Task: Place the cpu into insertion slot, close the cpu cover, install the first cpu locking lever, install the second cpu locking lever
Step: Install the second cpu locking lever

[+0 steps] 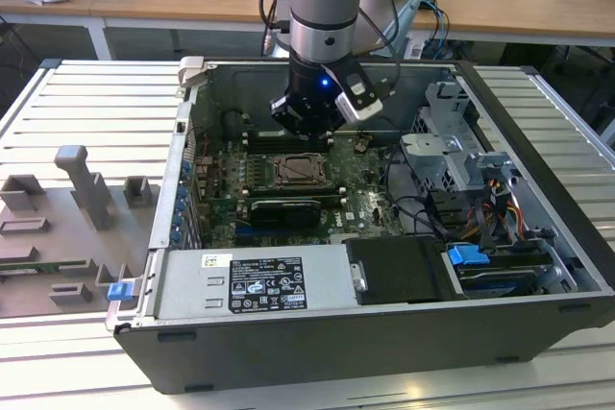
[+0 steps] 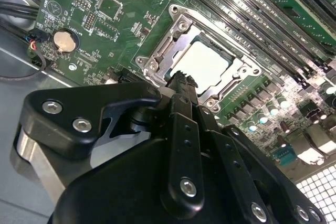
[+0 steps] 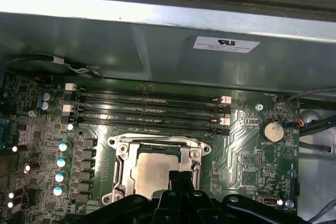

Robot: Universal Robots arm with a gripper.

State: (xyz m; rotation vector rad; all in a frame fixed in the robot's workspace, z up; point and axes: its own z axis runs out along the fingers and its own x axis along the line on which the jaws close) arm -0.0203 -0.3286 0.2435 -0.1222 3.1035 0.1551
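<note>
The cpu (image 2: 207, 64) (image 3: 151, 174) lies flat in the insertion slot (image 1: 298, 172) on the green board, its pale metal face up. The silvery cpu cover (image 2: 178, 27) (image 3: 118, 163) lies down around it as a frame, with the chip showing through its cut-out. My gripper (image 2: 182, 80) (image 3: 178, 178) hangs just above the socket's near edge with its black fingers pressed together and nothing between them. In the exterior view the gripper (image 1: 306, 130) sits inside the open case, slightly behind the socket.
Long memory slots (image 3: 147, 111) run beside the socket, and a coin battery (image 3: 272, 130) sits on the board. A long black card (image 1: 283, 208), the power supply (image 1: 255, 280) and a drive cage (image 1: 452, 156) crowd the case. Grey fixtures (image 1: 77, 199) stand on the exterior view's left.
</note>
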